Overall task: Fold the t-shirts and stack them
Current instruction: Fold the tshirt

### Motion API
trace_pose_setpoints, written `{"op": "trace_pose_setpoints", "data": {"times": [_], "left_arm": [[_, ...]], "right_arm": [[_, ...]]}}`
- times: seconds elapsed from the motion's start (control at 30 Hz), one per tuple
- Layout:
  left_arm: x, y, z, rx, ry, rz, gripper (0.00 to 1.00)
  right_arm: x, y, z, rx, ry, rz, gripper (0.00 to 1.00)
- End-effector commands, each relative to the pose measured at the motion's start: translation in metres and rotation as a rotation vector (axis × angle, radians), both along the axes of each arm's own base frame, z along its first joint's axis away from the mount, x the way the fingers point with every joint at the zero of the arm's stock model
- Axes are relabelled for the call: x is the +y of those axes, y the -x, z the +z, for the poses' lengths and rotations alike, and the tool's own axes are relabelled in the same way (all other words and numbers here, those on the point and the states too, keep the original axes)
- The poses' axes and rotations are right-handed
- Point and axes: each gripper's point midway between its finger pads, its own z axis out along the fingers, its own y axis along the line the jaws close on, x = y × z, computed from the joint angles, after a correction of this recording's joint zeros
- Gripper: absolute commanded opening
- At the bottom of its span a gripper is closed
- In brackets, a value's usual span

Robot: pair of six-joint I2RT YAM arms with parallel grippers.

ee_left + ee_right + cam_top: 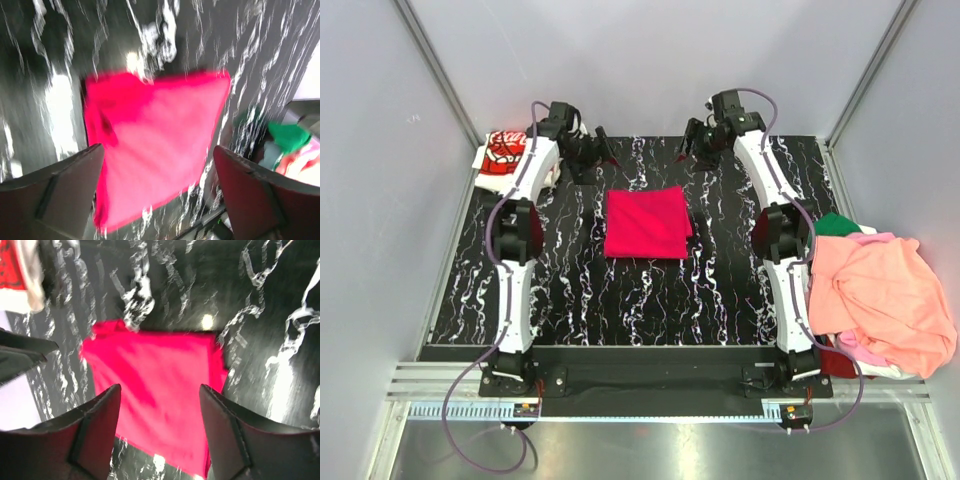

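Crimson-pink cloth sits at the middle of the top view: the crimson-pink t-shirt (647, 222) lies folded into a rough square on the black, white-veined table (570, 290), with one edge slightly doubled on its right side. Beyond it, at the far edge, the left gripper (597, 151) and the right gripper (692, 144) hang apart from the cloth, one to either side, and neither touches it. A white t-shirt with red print (503, 152) rests at the far left corner, behind the left arm. At the right edge a salmon-orange t-shirt (880, 295) is heaped over a green t-shirt (835, 224) and a pink t-shirt (865, 352) (only slivers of those two show). The left wrist view is blurred, but its two dark fingers (60, 195) stand wide apart with nothing between them. The folded crimson-pink shirt lies on the table below them, and a scrap of green shows far to the right. In the right wrist view the fingers (85, 435) are likewise spread and empty above the same shirt, with the white printed tee at the upper left corner.
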Motion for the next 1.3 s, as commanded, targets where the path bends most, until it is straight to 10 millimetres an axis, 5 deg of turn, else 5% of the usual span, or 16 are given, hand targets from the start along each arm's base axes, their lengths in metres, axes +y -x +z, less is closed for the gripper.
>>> {"op": "trace_pose_setpoints", "data": {"times": [0.0, 0.07, 0.1, 0.13, 0.17, 0.2, 0.23, 0.33, 0.37, 0.4, 0.43, 0.5, 0.63, 0.9, 1.13, 1.27], "left_arm": [[0.003, -0.023, 0.014, -0.029, 0.114, 0.002, 0.99], [0.006, -0.021, 0.017, -0.037, 0.121, 0.012, 0.99], [0.006, -0.018, 0.020, -0.051, 0.120, 0.010, 0.99], [0.007, -0.019, 0.042, -0.122, 0.120, 0.006, 0.99], [0.010, -0.011, 0.030, -0.090, 0.106, 0.012, 0.99], [0.013, -0.008, 0.030, -0.101, 0.089, 0.008, 0.99], [0.015, -0.003, 0.038, -0.119, 0.074, 0.006, 0.99], [0.022, 0.015, 0.030, -0.098, 0.025, -0.003, 0.99], [0.023, 0.019, 0.028, -0.106, 0.007, -0.015, 0.99], [0.023, 0.032, 0.013, -0.068, -0.010, -0.022, 0.99], [0.025, 0.034, 0.023, -0.110, -0.022, -0.020, 0.99], [0.025, 0.047, 0.010, -0.092, -0.030, -0.034, 0.99], [0.022, 0.052, 0.000, -0.090, -0.018, -0.053, 0.97], [0.009, 0.039, -0.024, -0.070, -0.015, -0.079, 0.86], [-0.009, 0.017, -0.039, -0.079, -0.005, -0.108, 0.69], [-0.014, 0.006, -0.054, -0.063, 0.008, -0.097, 0.67]], "right_arm": [[-0.004, -0.013, -0.005, 0.027, -0.055, -0.038, 0.72], [-0.003, -0.007, -0.017, 0.052, -0.055, -0.027, 0.72], [-0.003, -0.009, 0.008, -0.018, -0.067, -0.023, 0.72], [-0.006, -0.007, 0.008, -0.029, -0.060, -0.019, 0.73], [-0.008, 0.003, -0.009, 0.016, -0.049, -0.019, 0.73], [-0.009, 0.005, 0.007, -0.025, -0.059, -0.017, 0.73], [-0.011, 0.015, -0.008, 0.017, -0.051, -0.015, 0.73], [-0.013, 0.030, -0.005, 0.025, -0.054, -0.010, 0.71], [-0.017, 0.044, -0.025, 0.077, -0.041, -0.015, 0.69], [-0.018, 0.047, -0.015, 0.045, -0.045, -0.017, 0.69], [-0.022, 0.062, -0.035, 0.100, -0.033, -0.028, 0.69], [-0.022, 0.067, -0.029, 0.066, -0.057, -0.039, 0.66], [-0.018, 0.091, -0.063, 0.145, -0.086, -0.026, 0.61], [-0.012, 0.103, -0.102, 0.199, -0.109, -0.001, 0.46], [0.001, 0.118, -0.128, 0.249, -0.097, 0.040, 0.10], [0.008, 0.133, -0.131, 0.267, -0.112, 0.057, 0.00]]}}
